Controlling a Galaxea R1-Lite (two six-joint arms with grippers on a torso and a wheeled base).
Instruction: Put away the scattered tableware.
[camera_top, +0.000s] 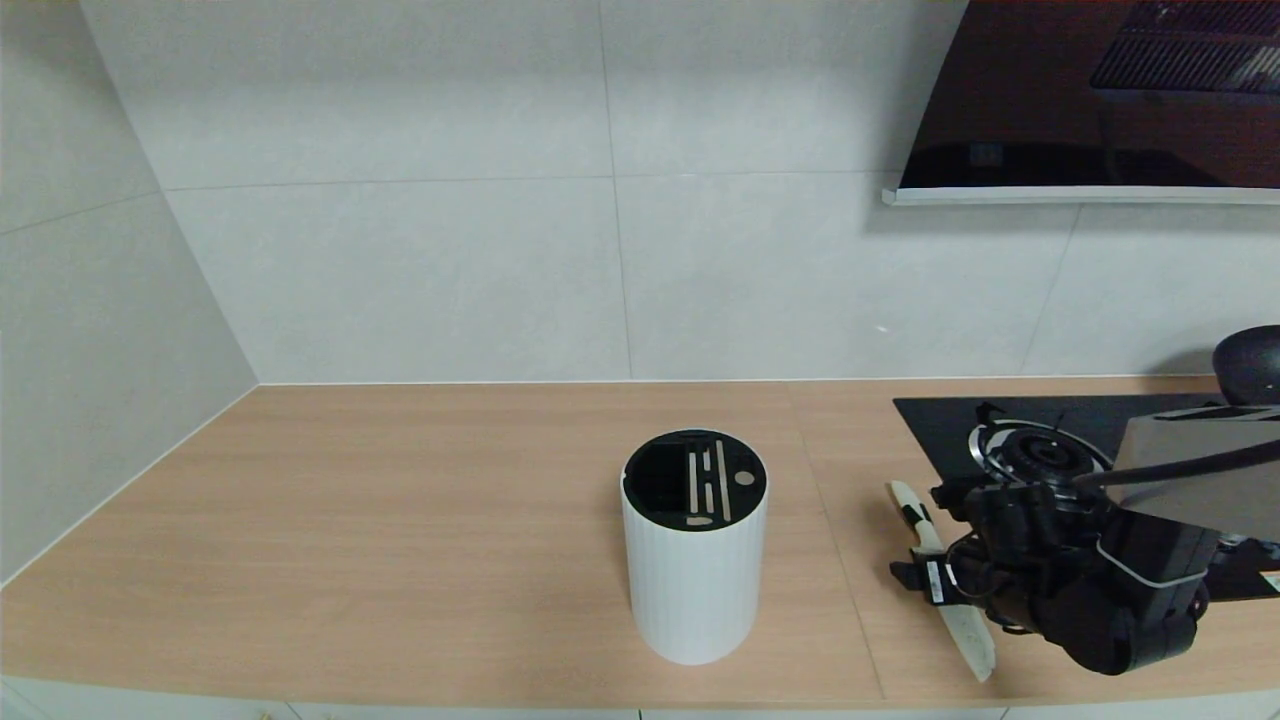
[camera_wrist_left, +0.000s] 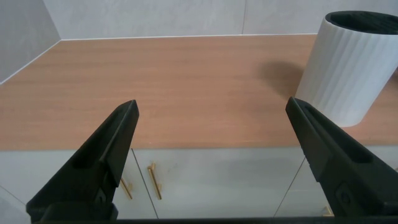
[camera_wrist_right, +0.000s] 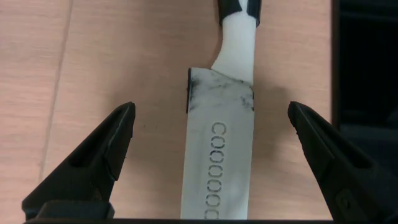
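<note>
A white knife (camera_top: 945, 580) with a cream-and-black handle lies flat on the wooden counter (camera_top: 400, 520) at the right, next to the stove. My right gripper (camera_top: 940, 540) hovers right over it. In the right wrist view the knife (camera_wrist_right: 221, 143) lies between my open fingers (camera_wrist_right: 93, 162), its blade marked with a row of small rings and dark smudges near the handle. A white ribbed cylindrical holder (camera_top: 695, 545) with a black slotted top stands mid-counter. My left gripper (camera_wrist_left: 211, 162) stands open off the counter's front edge, with the holder (camera_wrist_left: 348, 65) ahead of it.
A black gas stove (camera_top: 1010, 440) with a burner sits at the right rear, with a dark round object (camera_top: 1250, 362) at its far edge. A range hood (camera_top: 1090, 100) hangs on the tiled wall above. Cabinet doors with gold handles (camera_wrist_left: 155, 182) lie below the counter.
</note>
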